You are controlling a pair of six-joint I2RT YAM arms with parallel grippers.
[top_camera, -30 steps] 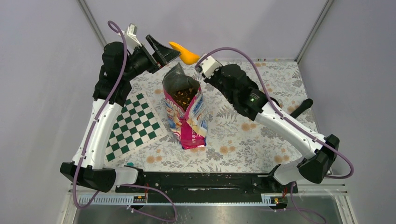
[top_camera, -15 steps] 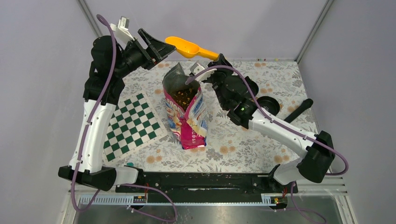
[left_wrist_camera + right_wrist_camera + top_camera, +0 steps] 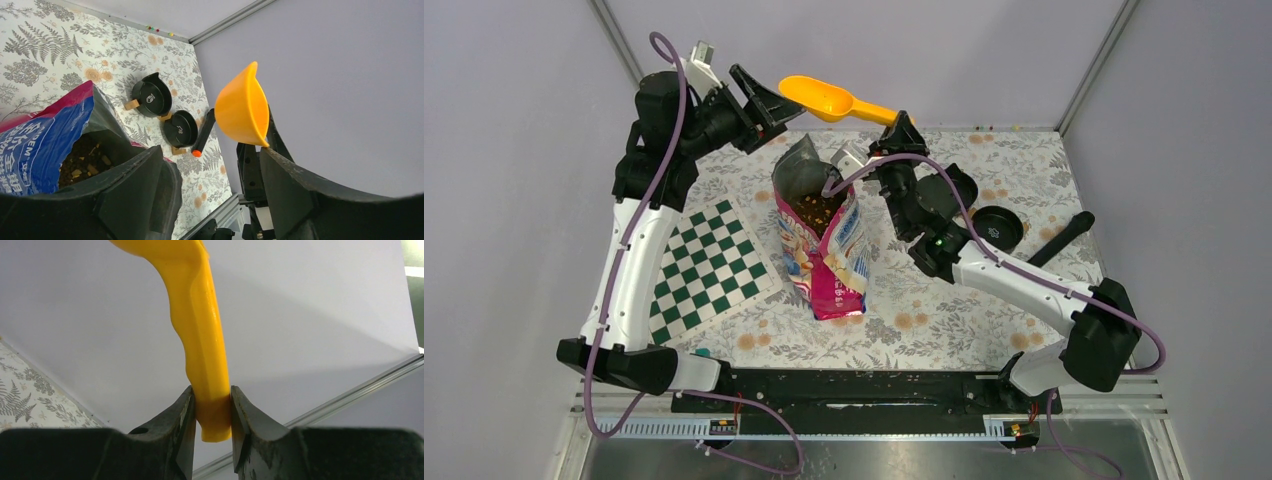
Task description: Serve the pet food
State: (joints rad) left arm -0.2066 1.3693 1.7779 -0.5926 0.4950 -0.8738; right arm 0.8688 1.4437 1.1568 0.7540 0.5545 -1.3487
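Green-and-white chequered mat lies nearest the arm bases, left of the upright, open pink-and-blue bag. Brown pet food sits inside the bag, below its mouth. Two black bowls stand to the bag's right. Farthest, the right gripper pinches the orange scoop by its handle end, raised above the table. The left gripper stands wide and empty beside the scoop's bowl.

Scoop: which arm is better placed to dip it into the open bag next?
Right. The right tool clamps the scoop by its handle, raised close to the open bag where the kibble shows. The left tool stands open, holding nothing.
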